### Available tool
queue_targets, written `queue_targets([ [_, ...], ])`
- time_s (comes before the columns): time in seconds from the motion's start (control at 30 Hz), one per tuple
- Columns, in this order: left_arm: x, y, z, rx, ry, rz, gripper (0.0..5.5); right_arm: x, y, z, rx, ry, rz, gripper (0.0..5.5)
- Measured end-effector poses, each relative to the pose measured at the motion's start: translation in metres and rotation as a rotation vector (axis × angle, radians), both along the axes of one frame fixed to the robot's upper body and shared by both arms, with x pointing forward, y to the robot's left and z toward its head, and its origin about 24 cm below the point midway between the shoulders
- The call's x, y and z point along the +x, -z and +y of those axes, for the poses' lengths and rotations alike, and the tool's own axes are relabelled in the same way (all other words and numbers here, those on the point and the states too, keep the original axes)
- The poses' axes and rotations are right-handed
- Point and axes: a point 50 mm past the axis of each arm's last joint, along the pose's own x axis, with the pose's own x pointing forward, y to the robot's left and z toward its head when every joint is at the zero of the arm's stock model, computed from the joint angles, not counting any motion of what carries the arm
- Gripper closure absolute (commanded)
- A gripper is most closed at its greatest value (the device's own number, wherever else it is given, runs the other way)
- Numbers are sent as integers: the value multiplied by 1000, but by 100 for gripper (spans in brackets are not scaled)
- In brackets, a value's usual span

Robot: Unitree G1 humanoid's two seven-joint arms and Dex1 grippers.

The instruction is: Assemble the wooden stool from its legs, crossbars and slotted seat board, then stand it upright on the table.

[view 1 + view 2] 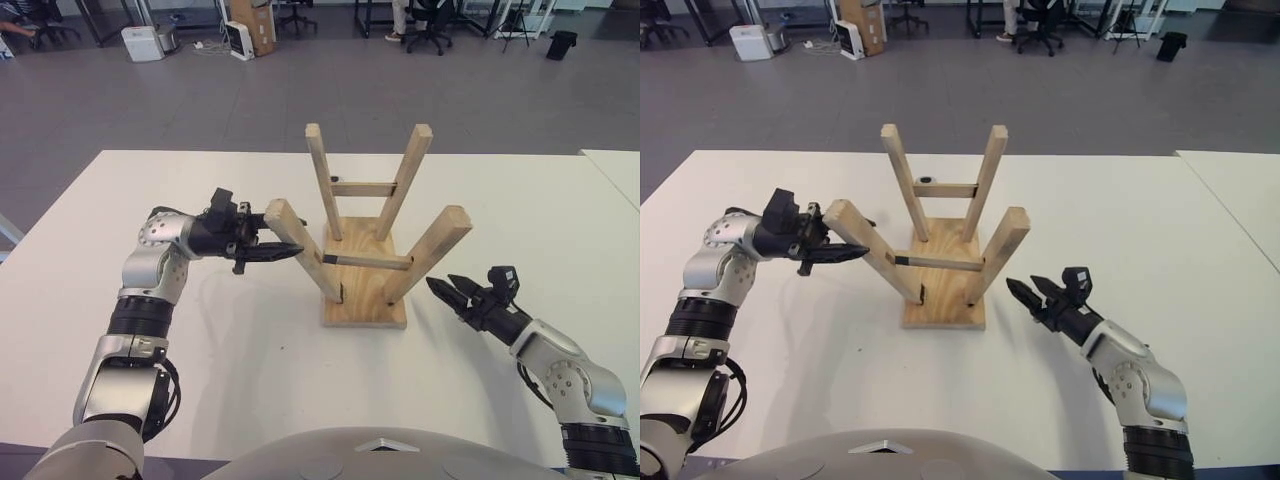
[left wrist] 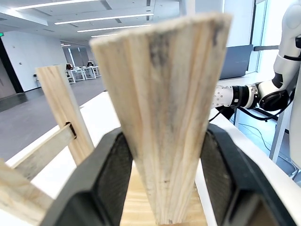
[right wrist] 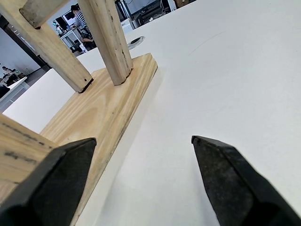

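1. The left gripper has its jaws closed on the upper part of the stool's near-left leg, with one finger pressed to each side.
2. The right gripper has its jaws spread wide and holds nothing. It hovers low over the table, near the seat board on its right side, without touching it.
3. The stool stands upside down at mid-table. Its seat board lies flat, four legs splay upward, and crossbars run between them.
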Motion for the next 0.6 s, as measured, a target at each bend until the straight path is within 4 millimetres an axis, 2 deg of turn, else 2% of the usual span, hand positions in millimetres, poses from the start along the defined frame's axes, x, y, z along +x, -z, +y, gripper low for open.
queue_targets([
  [0.1, 2, -4, -13, -2, 40, 19, 347, -1, 9, 13, -16, -41, 20, 170],
  [0.23, 1, -2, -17, 14, 25, 51, 347, 2, 14, 27, -60, -87, 1, 170],
  [0.43, -19, 0, -21, 50, 13, -23, 347, 1, 18, 30, -71, -66, -10, 170],
  [0.6, -25, -1, -27, 80, -4, -48, 347, 1, 19, 28, -78, -43, -17, 170],
])
